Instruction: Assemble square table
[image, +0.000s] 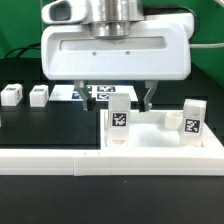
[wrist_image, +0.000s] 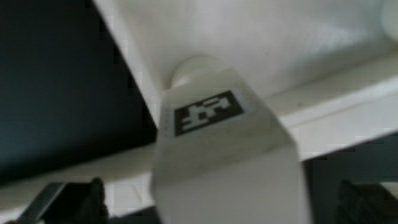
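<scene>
Exterior view: we see the pincer (image: 120, 103) spread wide, its fingers flanking but clear of a small white tagged block leg (image: 118, 122) upright on the large white square plastic slab (image: 160, 140). A second such leg (image: 191, 118) stands towards the slab's end on the exterior view's right.

Wrist view: we see the same leg (wrist_image: 214, 130) between the parted dark fingers (wrist_image: 71, 200).

One leg (image: 118, 121) stands on the slab (image: 155, 136), another leg (image: 192, 118) beside it
</scene>
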